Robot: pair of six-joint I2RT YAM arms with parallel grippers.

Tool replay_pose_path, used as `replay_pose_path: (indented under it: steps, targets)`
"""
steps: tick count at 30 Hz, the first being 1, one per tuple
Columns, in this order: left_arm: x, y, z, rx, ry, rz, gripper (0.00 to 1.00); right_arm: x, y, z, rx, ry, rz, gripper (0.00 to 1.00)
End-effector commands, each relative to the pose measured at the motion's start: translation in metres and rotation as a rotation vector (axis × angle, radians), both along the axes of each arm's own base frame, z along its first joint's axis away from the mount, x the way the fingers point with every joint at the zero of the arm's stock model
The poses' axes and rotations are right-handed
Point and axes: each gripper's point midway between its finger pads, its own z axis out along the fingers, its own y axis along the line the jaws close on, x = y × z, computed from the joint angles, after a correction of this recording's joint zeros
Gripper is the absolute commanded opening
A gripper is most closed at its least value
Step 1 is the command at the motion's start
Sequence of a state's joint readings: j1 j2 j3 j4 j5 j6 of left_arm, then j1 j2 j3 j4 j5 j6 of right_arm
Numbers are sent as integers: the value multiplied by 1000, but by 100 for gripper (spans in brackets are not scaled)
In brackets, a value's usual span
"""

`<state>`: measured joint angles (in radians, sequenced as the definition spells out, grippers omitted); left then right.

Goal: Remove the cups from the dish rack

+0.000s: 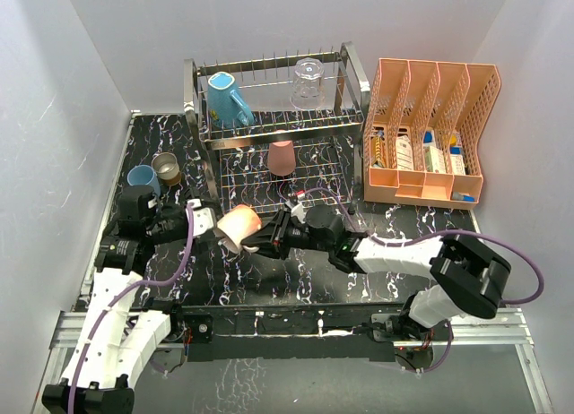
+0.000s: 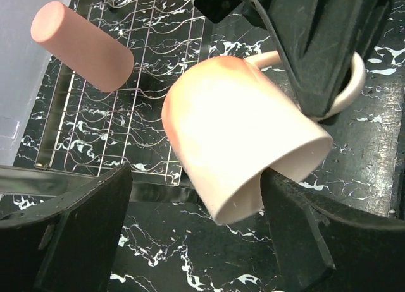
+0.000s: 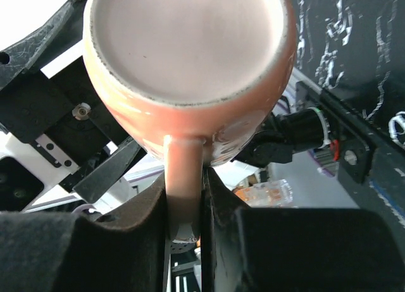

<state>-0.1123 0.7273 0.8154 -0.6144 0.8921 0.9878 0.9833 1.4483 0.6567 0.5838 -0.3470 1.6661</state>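
Black marbled table [image 1: 296, 275]: blue tumbler [image 1: 142, 176], tan cup [image 1: 167, 168] already out, left side. Pink mug [image 1: 239, 224] mid-air before rack [image 1: 352, 69]; right pincer [image 3: 183, 216] clamped on handle, left pincer [image 2: 193, 191] wide astride rim. Teal mug [image 1: 229, 99], glass [image 1: 307, 82], salmon tumbler [image 1: 282, 157] left in rack.

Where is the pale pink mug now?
The pale pink mug is left of centre in the top view, in front of the dish rack, its handle clamped by the right gripper.
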Motion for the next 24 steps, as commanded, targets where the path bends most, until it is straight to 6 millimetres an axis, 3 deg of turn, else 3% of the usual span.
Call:
replay_pose_path:
  steps: [1,3,9,12,15,17,20,24]
  targets:
    - [-3,-7,-5,-1,-12,-59,77,-12,10,93,325,-79,49,8]
    - [-2,-5,-10,15,-14,-60,67,-16,12,94,348,-60,62,8]
    - [-8,-6,-22,17,20,-66,17,-25,18,92,364,-31,99,9]
    - [-15,-6,-31,20,61,-67,2,-26,18,88,371,-34,108,30]
    - [-26,-2,-46,60,131,-73,0,-22,15,74,338,-32,90,52]
    - [-31,3,-57,97,184,-70,0,-16,9,60,297,-38,66,57]
    - [-38,9,-74,165,291,-70,0,-1,-5,21,137,-48,25,63]
    - [-41,20,-93,289,406,-43,0,32,-37,-22,-132,-123,-61,68]
